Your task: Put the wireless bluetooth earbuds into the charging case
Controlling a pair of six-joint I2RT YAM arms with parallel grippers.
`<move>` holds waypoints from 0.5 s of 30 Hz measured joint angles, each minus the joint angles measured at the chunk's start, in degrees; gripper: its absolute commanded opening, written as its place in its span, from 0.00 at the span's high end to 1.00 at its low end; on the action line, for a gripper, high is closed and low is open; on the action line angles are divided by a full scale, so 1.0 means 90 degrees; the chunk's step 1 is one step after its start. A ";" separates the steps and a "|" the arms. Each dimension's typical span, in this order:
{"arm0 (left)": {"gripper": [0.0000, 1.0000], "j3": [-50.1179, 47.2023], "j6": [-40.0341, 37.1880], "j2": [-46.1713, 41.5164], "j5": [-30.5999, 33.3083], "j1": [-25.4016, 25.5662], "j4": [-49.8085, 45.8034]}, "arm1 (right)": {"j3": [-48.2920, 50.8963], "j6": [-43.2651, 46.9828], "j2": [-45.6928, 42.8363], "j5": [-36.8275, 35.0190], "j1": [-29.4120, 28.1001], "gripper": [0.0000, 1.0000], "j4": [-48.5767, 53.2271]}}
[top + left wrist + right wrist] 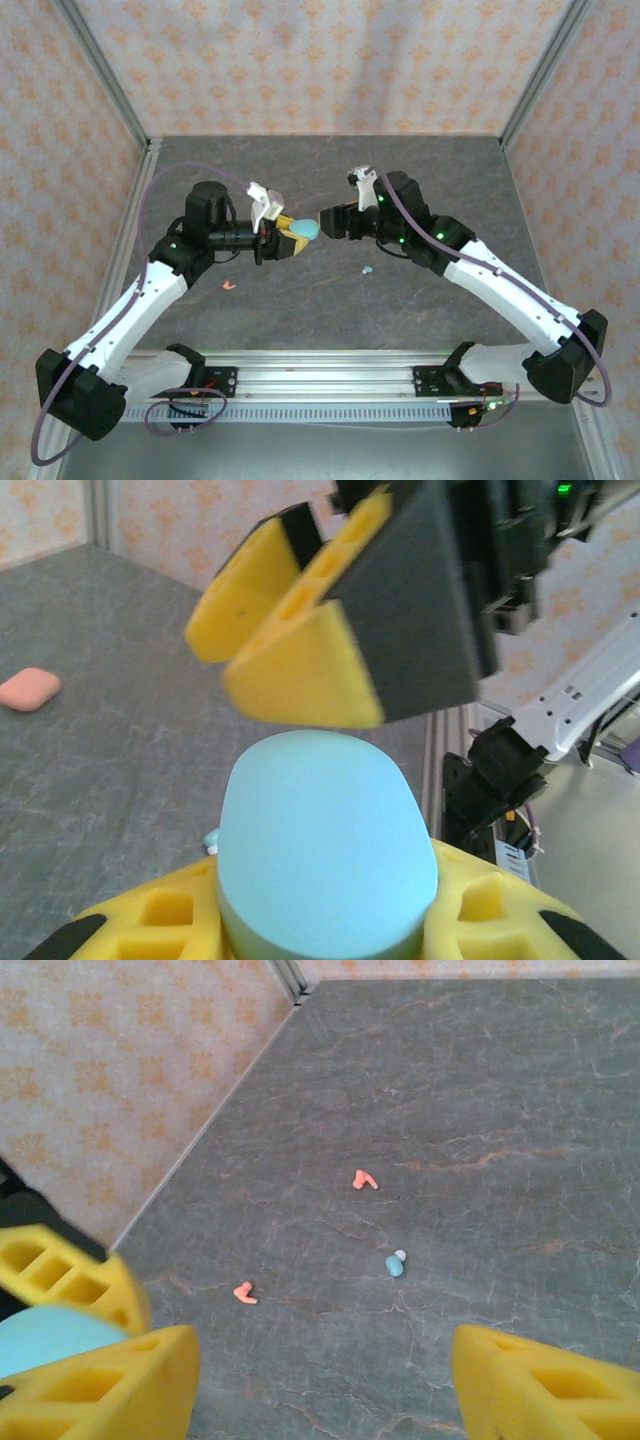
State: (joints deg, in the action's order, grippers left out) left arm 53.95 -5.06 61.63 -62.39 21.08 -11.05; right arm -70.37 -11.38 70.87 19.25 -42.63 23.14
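Aloft, left claw (pixel 292 237) pinching teal case (pixel 306 230), right claw (pixel 325 221) spread beside, teal earbud (pixel 395 1265) on table (pixel 500 1110)

Top view: the teal case (pixel 306 230) is partly covered by yellow fingers on both sides; we cannot tell its lid state. A pink earbud (pixel 229 285) and a teal earbud (pixel 367 270) are too small to resolve in shape.

Left wrist view: the case's lower end runs off the bottom edge, flanked by cropped fingers (pixel 150 920) of the left gripper (pixel 325 935). The right gripper (pixel 222 666) is blurred. We cannot identify a teal sliver (pixel 211 838) beside the case.

Right wrist view: both near fingers (pixel 110 1390) are cropped at the bottom. The case is cut by the left edge and partly hidden by yellow fingers.
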 measured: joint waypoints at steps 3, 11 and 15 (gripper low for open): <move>1.00 0.0000 -0.0041 -0.0041 -0.0097 0.0022 -0.0024 | 0.0068 -0.0046 -0.0017 0.0270 0.0022 0.28 -0.0182; 1.00 0.0236 -0.0228 0.0155 -0.0549 0.0022 -0.0430 | 0.1251 -0.0092 -0.0908 0.1311 0.0029 0.25 -0.1477; 1.00 0.0568 -0.0386 0.0333 -0.0755 0.0022 -0.0760 | 0.1331 -0.0090 -0.1047 0.1688 0.0029 0.25 -0.1885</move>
State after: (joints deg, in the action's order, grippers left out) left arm 59.07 -8.54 64.62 -69.19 21.28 -17.89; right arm -58.39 -12.19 61.45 34.44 -42.37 6.17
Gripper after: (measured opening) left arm 0.342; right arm 0.747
